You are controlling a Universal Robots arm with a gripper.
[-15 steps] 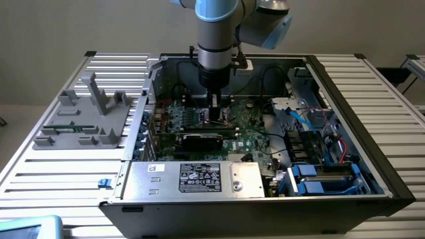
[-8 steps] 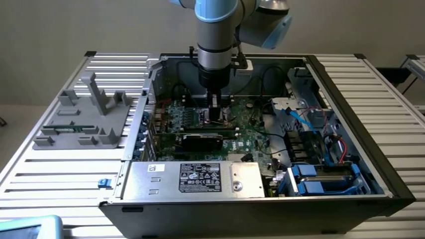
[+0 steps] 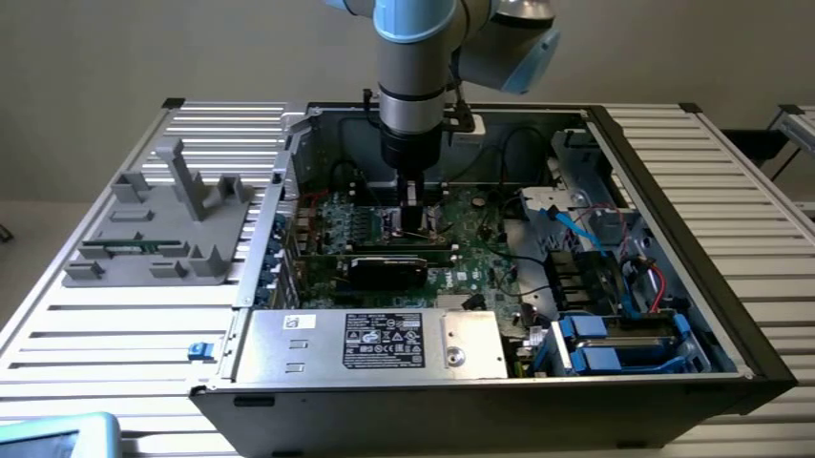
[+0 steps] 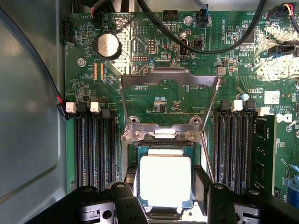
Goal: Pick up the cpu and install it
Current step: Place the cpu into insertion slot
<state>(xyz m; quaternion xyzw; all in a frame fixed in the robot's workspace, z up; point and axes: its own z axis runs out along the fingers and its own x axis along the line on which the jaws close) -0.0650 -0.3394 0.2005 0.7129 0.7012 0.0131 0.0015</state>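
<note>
Both fingers [image 4: 202,184] of gripper [image 4: 166,186] pinch cpu [image 4: 165,179] by its sides, at socket [image 4: 163,141], mid-board. Risk: tilt or offset while seating would bend socket pins; raised frame [image 4: 169,77] could snag.

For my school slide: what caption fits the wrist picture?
The tool grips the cpu at the motherboard's open socket, load plate lifted.

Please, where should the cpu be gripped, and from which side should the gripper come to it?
Grip two opposite thin edges, coming straight down from above. The cpu lies flat with its metal top up, so only its sides give parallel faces to pinch. The gripper holds it just so, beside the swung-open metal frame.
</note>
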